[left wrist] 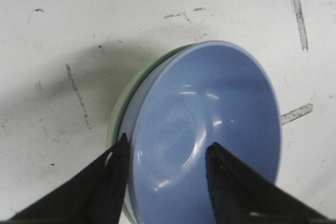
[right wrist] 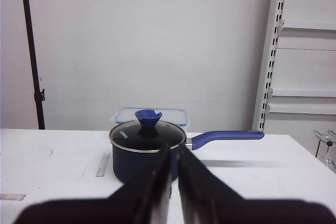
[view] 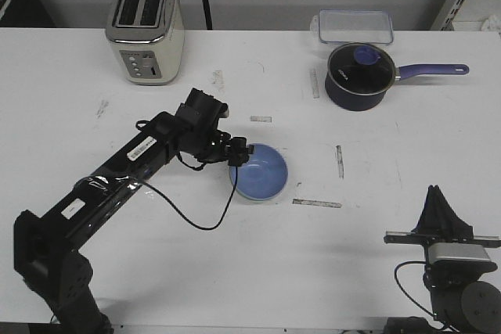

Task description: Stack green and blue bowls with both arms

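Left gripper (left wrist: pixel 167 156): fingers apart, straddling the near rim of the blue bowl (left wrist: pixel 205 135), one finger outside, one inside. The blue bowl sits nested in the green bowl (left wrist: pixel 122 109), whose rim shows only as a thin edge; the stack stands at centre frame on the desk (view: pixel 352 232). Right gripper (right wrist: pixel 173 169): fingers together, empty, at lower right, facing the navy saucepan (right wrist: pixel 144 156).

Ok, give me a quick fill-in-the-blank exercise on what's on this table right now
1. The blue bowl sits inside the ____ bowl.
2. The left pincer straddles the blue bowl's ____.
3. The saucepan has a ____ handle.
4. The right pincer is ____.

Missing words: green; rim; purple; shut
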You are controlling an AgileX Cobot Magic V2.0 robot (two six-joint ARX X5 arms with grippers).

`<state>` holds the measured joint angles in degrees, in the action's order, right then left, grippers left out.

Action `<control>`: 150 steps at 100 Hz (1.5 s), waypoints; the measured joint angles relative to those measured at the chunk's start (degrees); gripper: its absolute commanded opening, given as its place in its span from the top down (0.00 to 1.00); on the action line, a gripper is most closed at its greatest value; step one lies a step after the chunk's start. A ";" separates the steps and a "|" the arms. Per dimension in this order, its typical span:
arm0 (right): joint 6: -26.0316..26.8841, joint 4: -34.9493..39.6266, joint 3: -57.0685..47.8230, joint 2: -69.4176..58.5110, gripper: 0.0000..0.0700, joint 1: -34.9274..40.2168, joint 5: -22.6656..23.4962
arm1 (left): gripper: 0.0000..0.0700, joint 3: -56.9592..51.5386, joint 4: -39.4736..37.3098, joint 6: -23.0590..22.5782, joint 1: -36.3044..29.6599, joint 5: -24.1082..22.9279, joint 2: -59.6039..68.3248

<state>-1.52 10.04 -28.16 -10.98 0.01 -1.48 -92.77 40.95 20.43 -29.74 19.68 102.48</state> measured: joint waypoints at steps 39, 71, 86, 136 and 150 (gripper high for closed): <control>0.00 0.00 0.00 0.00 0.98 0.00 -0.02 | 0.59 9.46 -8.39 -1.75 4.72 -0.28 -12.92; 0.00 0.00 0.00 0.00 0.98 0.00 0.00 | 0.67 36.87 -34.69 -3.10 11.74 -2.75 -33.94; 0.00 0.00 0.00 0.00 0.98 0.00 -0.02 | 0.80 48.63 -40.87 -6.86 14.67 -8.98 -44.65; 0.00 0.02 0.00 0.00 0.98 0.00 0.00 | 1.00 65.37 -40.19 -19.50 19.08 -19.93 -71.23; 0.00 0.00 0.00 0.00 0.98 0.00 0.00 | 1.00 65.85 -40.19 -19.52 19.61 -19.96 -74.88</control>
<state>-1.52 10.04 -28.16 -10.98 0.01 -1.48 -26.92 0.75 0.91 -10.13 -0.27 27.59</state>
